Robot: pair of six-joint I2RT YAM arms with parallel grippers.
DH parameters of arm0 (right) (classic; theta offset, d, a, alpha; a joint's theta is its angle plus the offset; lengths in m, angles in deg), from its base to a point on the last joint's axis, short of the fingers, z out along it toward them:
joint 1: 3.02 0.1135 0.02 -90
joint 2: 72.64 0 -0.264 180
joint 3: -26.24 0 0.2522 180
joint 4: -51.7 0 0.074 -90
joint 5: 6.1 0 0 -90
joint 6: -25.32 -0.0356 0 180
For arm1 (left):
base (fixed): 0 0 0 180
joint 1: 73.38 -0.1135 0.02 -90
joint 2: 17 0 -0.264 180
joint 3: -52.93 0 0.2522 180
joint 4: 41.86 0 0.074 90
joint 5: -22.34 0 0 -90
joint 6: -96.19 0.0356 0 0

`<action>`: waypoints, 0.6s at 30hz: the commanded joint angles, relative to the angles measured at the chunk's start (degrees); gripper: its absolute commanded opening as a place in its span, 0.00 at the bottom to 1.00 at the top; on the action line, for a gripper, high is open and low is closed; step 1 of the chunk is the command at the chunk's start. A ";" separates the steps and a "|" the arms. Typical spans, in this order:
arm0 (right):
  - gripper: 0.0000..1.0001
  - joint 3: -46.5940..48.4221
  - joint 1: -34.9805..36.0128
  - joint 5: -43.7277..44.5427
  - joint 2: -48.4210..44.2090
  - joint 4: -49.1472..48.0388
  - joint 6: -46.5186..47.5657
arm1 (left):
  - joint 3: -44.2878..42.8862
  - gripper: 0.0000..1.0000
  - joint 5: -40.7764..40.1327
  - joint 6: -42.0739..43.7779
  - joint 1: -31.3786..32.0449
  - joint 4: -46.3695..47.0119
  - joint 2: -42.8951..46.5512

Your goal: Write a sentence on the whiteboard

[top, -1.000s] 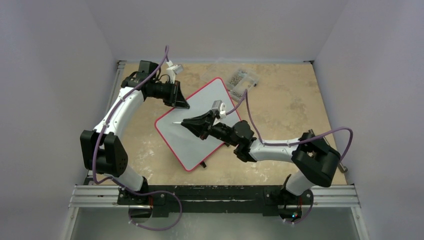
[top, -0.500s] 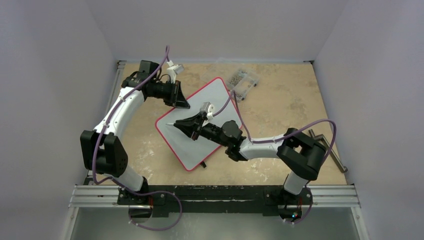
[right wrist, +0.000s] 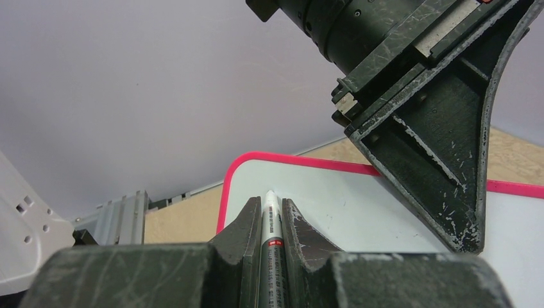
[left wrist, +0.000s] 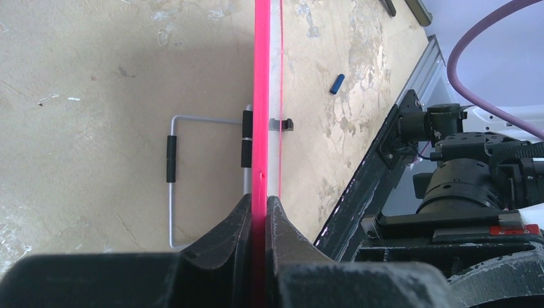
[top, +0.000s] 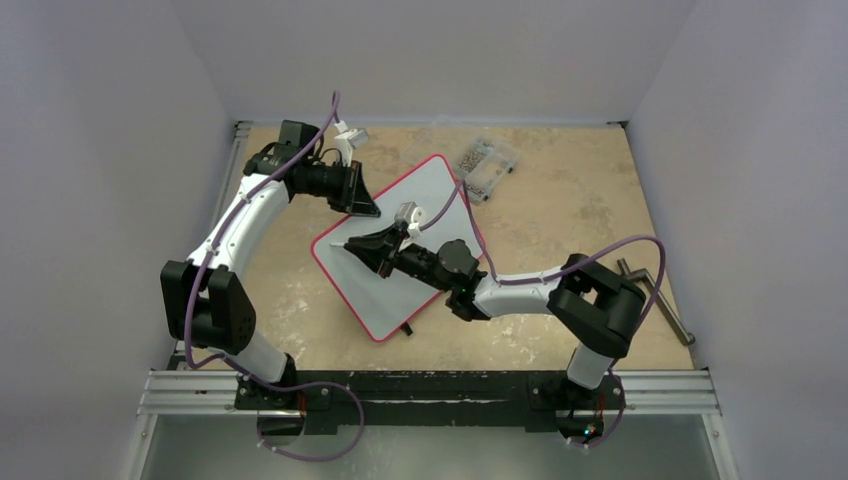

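Note:
The whiteboard (top: pixel 440 200) lies tilted as a diamond on the table, white with a red rim. No blue letters of the sentence show on it. My left gripper (top: pixel 365 205) is shut on the board's upper left edge; in the left wrist view the red rim (left wrist: pixel 261 96) runs between its jaws (left wrist: pixel 260 212). My right gripper (top: pixel 365 247) is shut on a grey-and-white marker (right wrist: pixel 271 221), whose tip (top: pixel 346 244) points at the board's left corner, at or just above the surface (right wrist: pixel 333 212). The left gripper's fingers (right wrist: pixel 436 147) loom at the right of the right wrist view.
A clear plastic box of screws (top: pixel 486 165) sits past the board's far corner. A bent metal tool (top: pixel 652 292) lies at the right. A blue cap (left wrist: pixel 337 83) lies on the table near the front rail (top: pixel 430 392). The board's wire stand (left wrist: pixel 172 186) shows underneath.
My right gripper has moved left across the board with the marker, its tip now near the left corner. The left arm and the board have not moved.

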 commanded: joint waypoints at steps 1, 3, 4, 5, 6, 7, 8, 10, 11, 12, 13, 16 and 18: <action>0.00 1.93 0.35 2.14 0.25 -1.41 1.28 | -1.04 0.00 -3.14 1.92 1.28 -1.22 0.70; 0.00 1.54 0.35 2.04 0.13 -1.32 1.33 | -1.08 0.00 -3.13 1.92 1.28 -1.22 0.67; 0.00 1.28 0.35 1.97 0.08 -1.32 1.29 | -1.07 0.00 -3.13 1.94 1.28 -1.20 0.69; 0.00 1.09 0.35 1.96 0.04 -1.26 1.31 | -1.08 0.00 -3.11 1.94 1.28 -1.22 0.70; 0.00 0.83 0.41 1.90 0.01 -1.15 1.27 | -1.08 0.00 -3.13 1.96 1.28 -1.23 0.63; 0.00 0.48 0.43 1.87 -0.01 -1.21 1.25 | -1.08 0.00 -3.13 1.90 1.28 -1.22 0.69; 0.00 0.10 0.44 1.87 -0.07 -1.27 1.20 | -1.08 0.00 -3.21 2.02 1.28 -1.30 0.70; 0.00 -0.88 0.52 2.16 -0.42 -1.67 1.17 | -1.08 0.00 -3.21 2.03 1.28 -1.31 0.63; 0.00 -1.41 0.57 2.28 -0.58 -1.90 1.04 | -1.09 0.00 -3.22 2.03 1.28 -1.26 0.69; 0.00 -2.02 0.61 2.41 -0.74 -2.12 0.96 | -1.08 0.00 -3.30 2.03 1.28 -1.24 0.68; 0.00 -2.63 0.61 2.63 -1.00 -2.42 0.51 | -1.08 0.00 -3.29 2.03 1.28 -1.30 0.65; 0.00 -4.41 0.85 2.68 -1.76 -3.23 -0.28 | -1.08 0.00 -3.40 2.02 1.28 -1.31 0.70; 0.00 -5.43 1.15 2.52 -2.21 -3.29 -0.47 | -1.16 0.00 -3.35 2.03 1.28 -1.31 0.67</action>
